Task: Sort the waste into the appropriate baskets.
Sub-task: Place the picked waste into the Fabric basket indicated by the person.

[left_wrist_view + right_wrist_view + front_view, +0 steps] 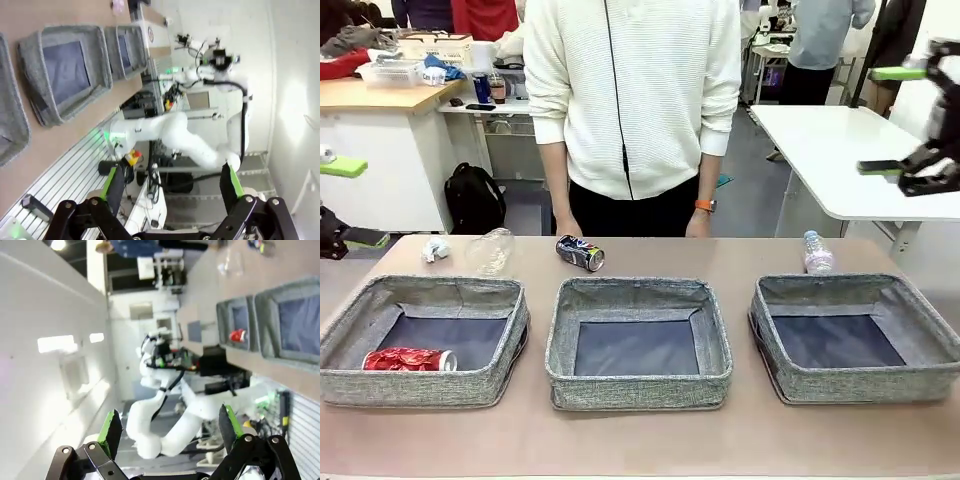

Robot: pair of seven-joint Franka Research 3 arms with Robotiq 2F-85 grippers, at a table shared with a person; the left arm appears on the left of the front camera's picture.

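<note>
Three grey baskets stand in a row: left (pixel 350 335), middle (pixel 638 293), right (pixel 855 290). A dented red can (pixel 408 359) lies in the left basket. Behind the baskets on the table lie a white paper wad (pixel 436 248), a clear bottle (pixel 492 250) and a dark blue can (pixel 580 253). A small pink-labelled bottle (pixel 817 253) stands behind the right basket. My left gripper (pixel 345 202) hangs open at the left edge, high above the table. My right gripper (pixel 888 120) is open and raised at the far right. Both wrist views show open, empty fingers (pixel 109 182) (pixel 227 425).
A person in a white sweater (pixel 635 90) stands at the far side, hands at the table's edge. The right wrist view shows the left basket (pixel 222 325) with the red can (pixel 237 335). The left wrist view shows the middle basket (pixel 35 55).
</note>
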